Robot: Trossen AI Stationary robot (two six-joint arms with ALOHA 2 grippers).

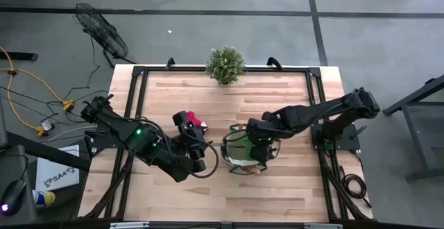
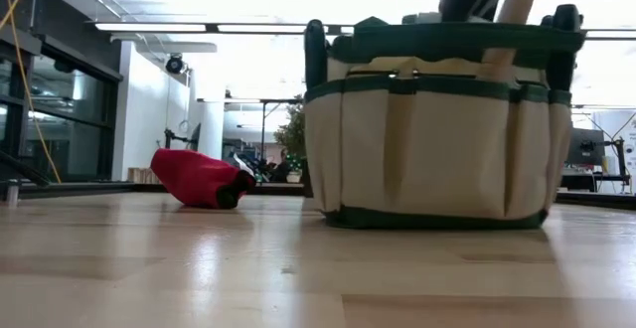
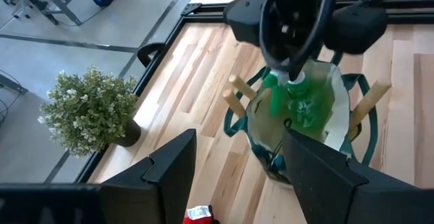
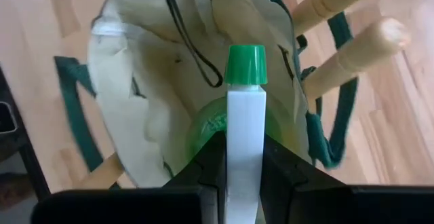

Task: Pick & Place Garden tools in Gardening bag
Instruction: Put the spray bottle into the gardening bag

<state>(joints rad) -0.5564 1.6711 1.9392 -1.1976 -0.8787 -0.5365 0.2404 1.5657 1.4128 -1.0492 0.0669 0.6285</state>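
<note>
Inside: one spray bottle [image 4: 244,122], one gardening bag [image 4: 129,81].

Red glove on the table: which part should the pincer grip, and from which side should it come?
The red glove lies low on the table, apart from the gardening bag. Probably best: pinch its humped middle from straight above, closing across its short width.

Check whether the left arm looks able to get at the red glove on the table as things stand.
Probably yes. The red glove lies in the open beside the left tool, which is open and empty, and the gardening bag sits off to the side, not between them.
</note>
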